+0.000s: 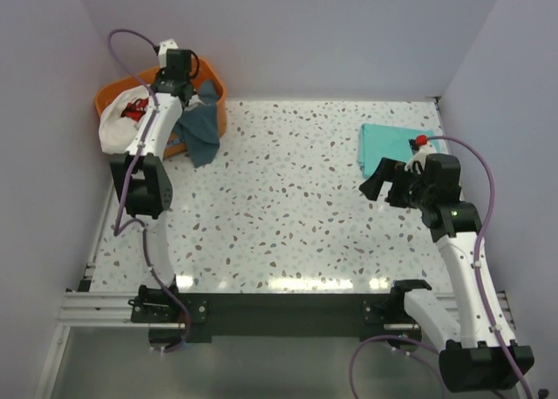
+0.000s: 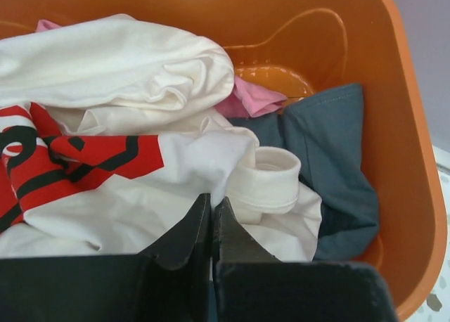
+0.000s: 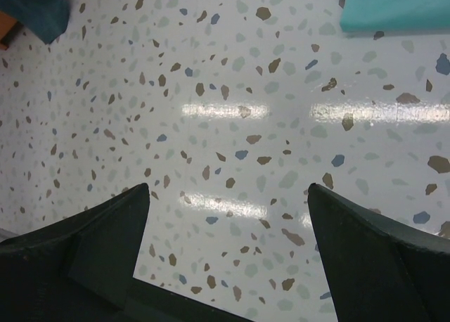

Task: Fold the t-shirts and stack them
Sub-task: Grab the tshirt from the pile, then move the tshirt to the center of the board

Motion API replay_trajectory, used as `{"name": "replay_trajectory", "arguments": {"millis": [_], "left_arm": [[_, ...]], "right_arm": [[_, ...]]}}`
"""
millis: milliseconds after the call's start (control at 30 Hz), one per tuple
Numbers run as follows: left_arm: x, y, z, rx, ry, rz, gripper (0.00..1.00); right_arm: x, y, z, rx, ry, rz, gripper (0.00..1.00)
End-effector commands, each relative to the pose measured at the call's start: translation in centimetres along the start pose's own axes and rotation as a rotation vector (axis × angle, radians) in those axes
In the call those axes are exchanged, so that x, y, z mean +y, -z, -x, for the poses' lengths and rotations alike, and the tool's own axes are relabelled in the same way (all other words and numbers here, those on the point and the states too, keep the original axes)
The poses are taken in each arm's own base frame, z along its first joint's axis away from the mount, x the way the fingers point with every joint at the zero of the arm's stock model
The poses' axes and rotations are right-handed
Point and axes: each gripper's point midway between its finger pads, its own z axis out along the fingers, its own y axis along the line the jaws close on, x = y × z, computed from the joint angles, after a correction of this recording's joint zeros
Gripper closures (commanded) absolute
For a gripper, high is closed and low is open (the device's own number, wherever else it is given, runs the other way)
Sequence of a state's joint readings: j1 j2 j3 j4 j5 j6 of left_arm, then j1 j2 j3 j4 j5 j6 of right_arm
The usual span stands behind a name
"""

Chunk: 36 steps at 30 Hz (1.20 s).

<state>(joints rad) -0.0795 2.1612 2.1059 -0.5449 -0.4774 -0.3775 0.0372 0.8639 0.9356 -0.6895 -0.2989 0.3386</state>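
Where the walls of the orange basket hem it in, the left gripper is closed, tips against the cream-white t-shirt heaped inside. The right gripper gapes over open table, the teal t-shirt near, beyond its fingers.

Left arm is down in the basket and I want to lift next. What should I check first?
1. Left gripper shut: ok, its fingers meet with no gap.
2. Cloth caught in it: ok. The tips sit against the cream-white t-shirt, and a pinched fold shows.
3. Cream-white t-shirt free to lift: ok. The pink t-shirt is tucked under it.
4. Dark grey-blue t-shirt contained: not ok. It hangs over the rim of the orange basket.
5. Right gripper ready: ok, open and empty above the table.
6. Teal t-shirt in place: ok, folded flat at the far right.
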Motion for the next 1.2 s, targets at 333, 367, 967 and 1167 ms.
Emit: {"name": "replay_trajectory", "arguments": {"millis": [333, 367, 967, 1167], "left_arm": [[3.6, 23.1, 20.0, -0.571, 0.292, -0.318, 1.0], [3.6, 25.8, 21.5, -0.621, 0.301, -0.383, 1.0], [2.7, 42.0, 32.6, -1.003, 0.428, -0.801, 1.0], [-2.5, 49.7, 28.8, -0.965, 0.381, -1.108, 1.0]], "right_arm": [[0.3, 0.4, 0.4, -0.018, 0.007, 0.012, 0.01], [0.3, 0.3, 0.3, -0.013, 0.005, 0.016, 0.01], [0.5, -0.1, 0.2, 0.001, -0.017, 0.028, 0.02], [1.1, 0.6, 1.1, -0.033, -0.027, 0.036, 0.01]]}}
